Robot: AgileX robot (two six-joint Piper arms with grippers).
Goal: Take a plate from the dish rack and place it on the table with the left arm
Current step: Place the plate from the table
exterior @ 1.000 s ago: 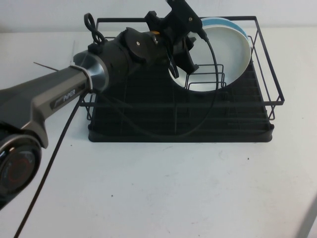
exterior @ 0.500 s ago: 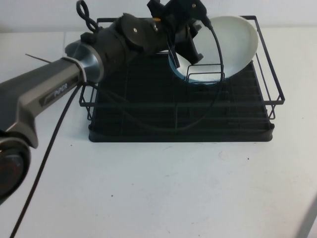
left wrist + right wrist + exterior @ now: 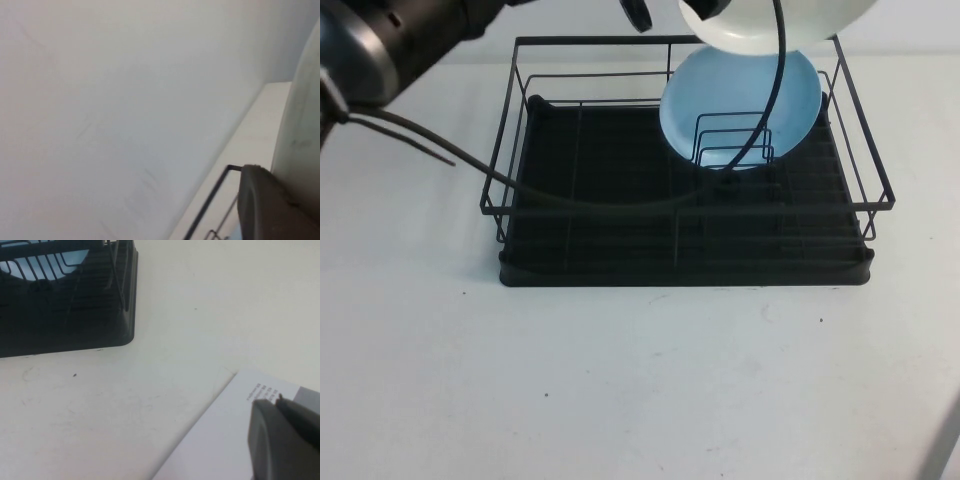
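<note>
The left gripper [image 3: 280, 210] pinches the plate [image 3: 770, 25] by its rim, high above the dish rack's [image 3: 685, 215] far right corner; bare table [image 3: 640, 380] lies nearer; right gripper [image 3: 285, 440] parked, shut and empty

white plate [image 3: 760, 25] raised above black dish rack [image 3: 590, 240], apparently gripper-held.

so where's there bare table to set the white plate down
The table in front of the dish rack is bare, as are the strips at its left and right. The rack's right rear is crowded: the light blue plate leans there. The left gripper, shut on the white plate, is above it. The right gripper rests at the table's near right.
</note>
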